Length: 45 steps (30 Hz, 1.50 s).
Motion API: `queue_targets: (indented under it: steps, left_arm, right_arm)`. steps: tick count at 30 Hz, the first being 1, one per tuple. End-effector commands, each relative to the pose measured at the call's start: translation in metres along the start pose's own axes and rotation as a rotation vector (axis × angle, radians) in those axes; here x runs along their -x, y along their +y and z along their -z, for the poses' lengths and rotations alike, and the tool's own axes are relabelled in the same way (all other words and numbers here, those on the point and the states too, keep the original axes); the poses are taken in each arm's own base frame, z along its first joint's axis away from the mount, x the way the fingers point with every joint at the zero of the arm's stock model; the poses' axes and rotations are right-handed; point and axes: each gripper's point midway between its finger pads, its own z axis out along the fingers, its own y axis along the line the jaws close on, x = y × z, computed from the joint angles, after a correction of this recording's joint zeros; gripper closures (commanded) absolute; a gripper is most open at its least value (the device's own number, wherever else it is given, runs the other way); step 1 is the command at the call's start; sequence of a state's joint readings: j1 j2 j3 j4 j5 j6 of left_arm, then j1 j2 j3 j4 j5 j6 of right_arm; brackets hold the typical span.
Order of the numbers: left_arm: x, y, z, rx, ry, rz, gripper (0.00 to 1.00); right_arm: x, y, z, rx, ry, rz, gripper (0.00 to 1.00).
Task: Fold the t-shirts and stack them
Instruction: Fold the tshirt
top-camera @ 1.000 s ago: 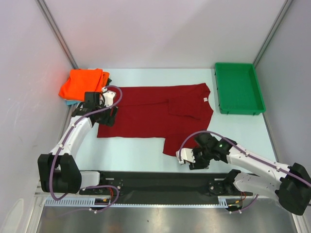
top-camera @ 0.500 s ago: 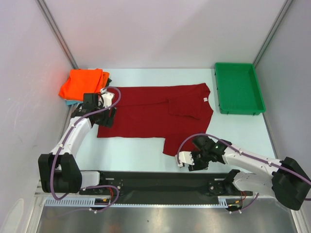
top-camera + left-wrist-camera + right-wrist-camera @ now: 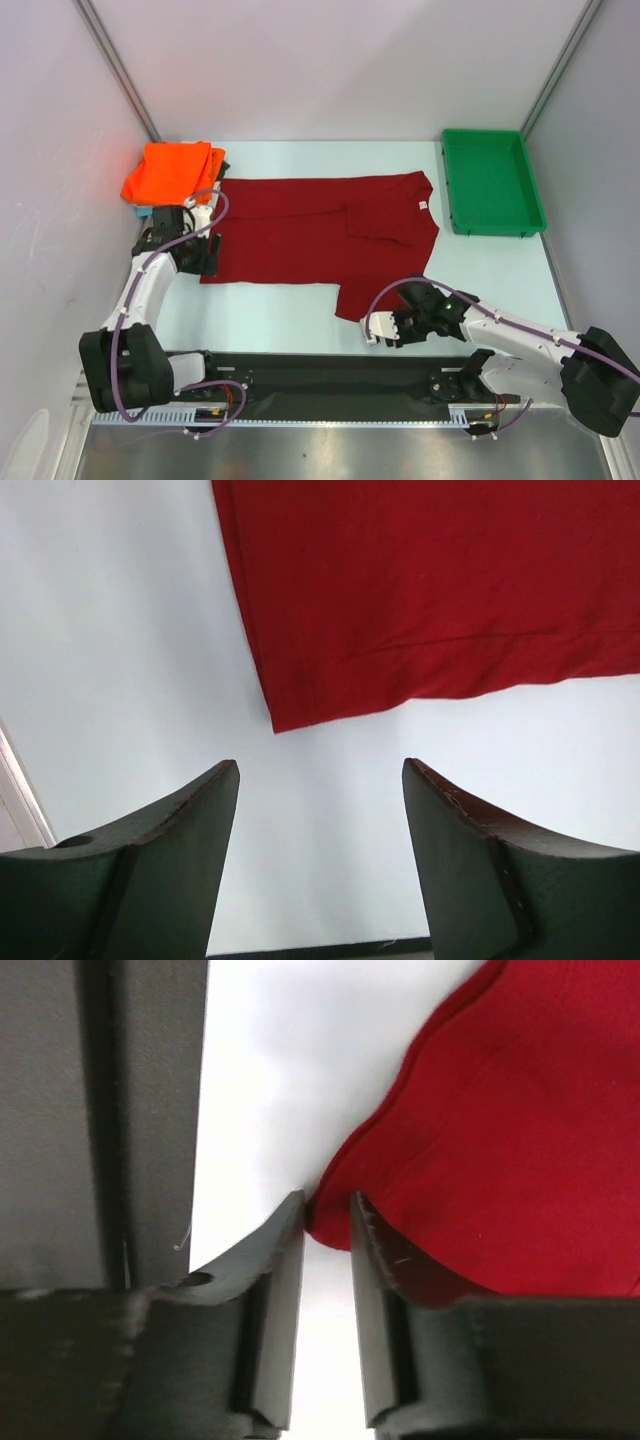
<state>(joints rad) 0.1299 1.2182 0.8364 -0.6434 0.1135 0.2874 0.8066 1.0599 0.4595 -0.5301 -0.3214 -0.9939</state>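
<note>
Three t-shirts are in view. The maroon t-shirt (image 3: 300,225) lies spread flat across the middle of the table (image 3: 280,300), with its collar end toward the green tray (image 3: 497,231) and its hem end on the left. Part of it is doubled over near the collar, and a flap of it juts out from its near edge.

The folded orange t-shirt (image 3: 170,170) sits beyond the maroon shirt's far left corner, just beside it. A sliver of the teal t-shirt (image 3: 146,211) peeks out from under the orange one's near side. The tray stands to the right of the maroon shirt, parted from it by a strip of bare table.

The left gripper (image 3: 320,765) hovers at the maroon shirt's near left corner. Its jaws are spread wide, and only white table shows between them. In its wrist view the hem's corner lies just ahead of the fingertips, with bare table to either side.

The right gripper (image 3: 326,1200) is low at the tip of the jutting flap. Its jaws stand at a narrow slot and the curved cloth edge reaches in between the two tips. Whether they already pinch it cannot be told.

Left of that edge, in the right wrist view, lies a band of bare table and then the black rail (image 3: 320,380) along the table's near side. Bare table also runs along the shirt's near edge between the two grippers, and along its far edge up to the back wall (image 3: 330,70).
</note>
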Motion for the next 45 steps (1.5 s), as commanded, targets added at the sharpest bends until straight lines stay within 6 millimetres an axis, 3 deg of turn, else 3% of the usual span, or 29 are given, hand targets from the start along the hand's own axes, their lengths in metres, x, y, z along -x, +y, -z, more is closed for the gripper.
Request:
queue_targets:
  steps: [1, 6, 8, 10, 14, 20, 25, 40, 45]
  left_arm:
    - [0.006, 0.004, 0.008, -0.018, 0.005, 0.014, 0.29]
    - [-0.012, 0.015, 0.0, -0.011, 0.095, -0.013, 0.32]
    - [-0.019, 0.013, -0.006, -0.054, 0.139, 0.003, 0.32]
    - [-0.025, 0.01, -0.013, -0.099, 0.182, 0.031, 0.33]
    - [-0.018, 0.009, -0.022, -0.202, 0.197, 0.108, 0.36]
    - [-0.005, 0.016, -0.035, -0.215, 0.2, 0.134, 0.39]
    - [-0.013, 0.016, -0.042, -0.224, 0.253, 0.144, 0.47]
    - [-0.033, 0.024, -0.059, -0.183, 0.322, 0.131, 0.47]
    - [-0.036, 0.023, -0.062, -0.195, 0.341, 0.14, 0.53]
  right_arm:
    - [-0.026, 0.009, -0.001, 0.023, 0.099, 0.009, 0.72]
    - [-0.023, 0.003, 0.009, 0.017, 0.098, -0.022, 0.97]
    - [-0.018, -0.005, 0.013, -0.009, 0.083, -0.034, 0.99]
    - [-0.013, -0.013, 0.016, -0.032, 0.068, -0.053, 1.0]
    - [-0.008, -0.026, 0.022, -0.063, 0.052, -0.073, 1.0]
    - [-0.011, -0.021, 0.02, -0.053, 0.054, -0.073, 1.0]
    - [-0.011, -0.022, 0.02, -0.064, 0.046, -0.082, 1.0]
    - [-0.011, -0.029, 0.022, -0.087, 0.037, -0.095, 1.0]
    - [-0.009, -0.03, 0.022, -0.093, 0.028, -0.105, 1.0]
